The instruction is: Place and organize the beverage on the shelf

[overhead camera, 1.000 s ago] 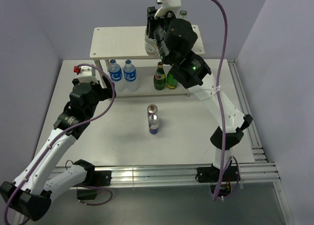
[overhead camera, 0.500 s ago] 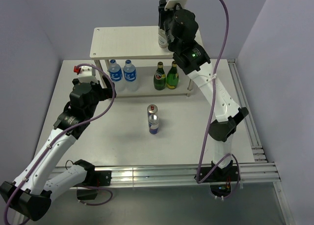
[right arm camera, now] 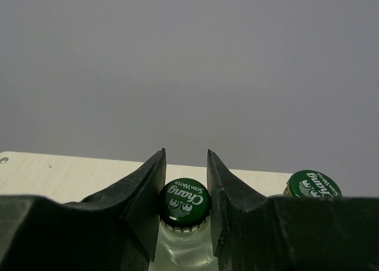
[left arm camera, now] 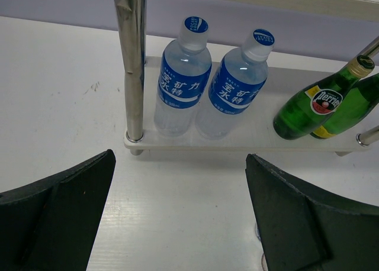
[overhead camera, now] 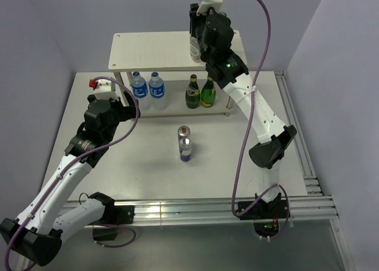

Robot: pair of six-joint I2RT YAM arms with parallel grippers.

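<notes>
Green-capped and clear-bodied, the soda bottle (right arm camera: 183, 203) is grasped at the neck by the right hand (right arm camera: 185, 157), its black fingers (right arm camera: 145, 194) pressed to either side of the cap. It is over the top board of the shelf (overhead camera: 148, 49), toward 2 o'clock of the board's middle; whether its base rests there cannot be told. A second green cap (right arm camera: 311, 184) shows at 3 o'clock of it.

On the lower tier stand one water bottle (left arm camera: 180, 81) and its twin (left arm camera: 235, 87), with two green glass bottles (left arm camera: 311, 105) at their 3 o'clock. The left hand (left arm camera: 180, 223) is released, fingers wide apart, high over the table (overhead camera: 237, 158) at 8 o'clock of the water bottles. Two cans (overhead camera: 185, 148) stand mid-table.
</notes>
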